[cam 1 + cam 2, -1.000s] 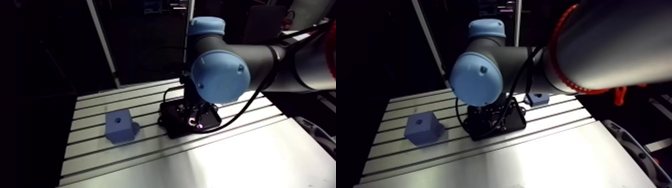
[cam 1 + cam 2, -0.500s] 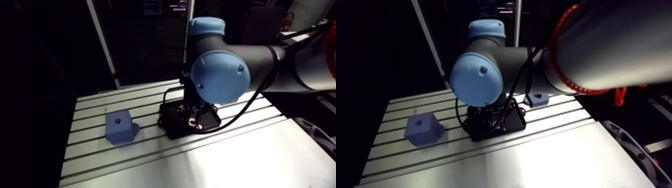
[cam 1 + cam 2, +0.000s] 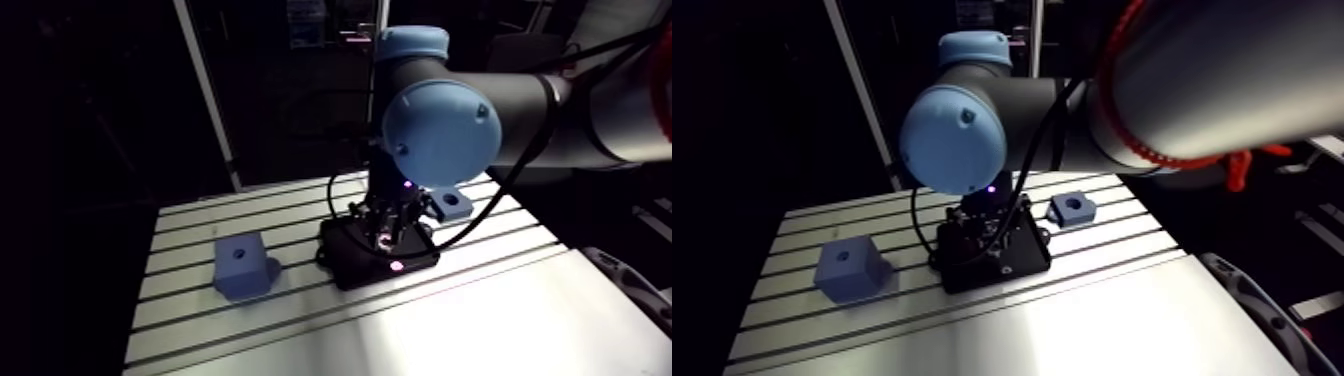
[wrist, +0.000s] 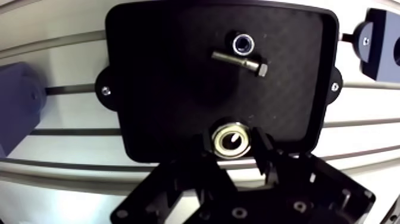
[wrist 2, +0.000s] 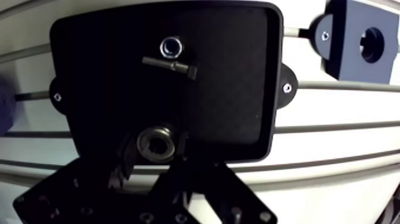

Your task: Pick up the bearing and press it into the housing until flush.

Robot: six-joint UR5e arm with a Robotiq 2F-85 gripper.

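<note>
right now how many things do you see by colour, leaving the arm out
black: 1, tray
blue: 2, cube block, housing
metal: 3, bearing, nut, bolt
total: 6

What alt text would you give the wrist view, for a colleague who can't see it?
The tool grips a ring-shaped bearing between its two fingers, over a black tray. Ahead of it on the tray lie a bolt and a nut; the blue housing, with a round bore, sits on the slotted table beside the tray.
</note>
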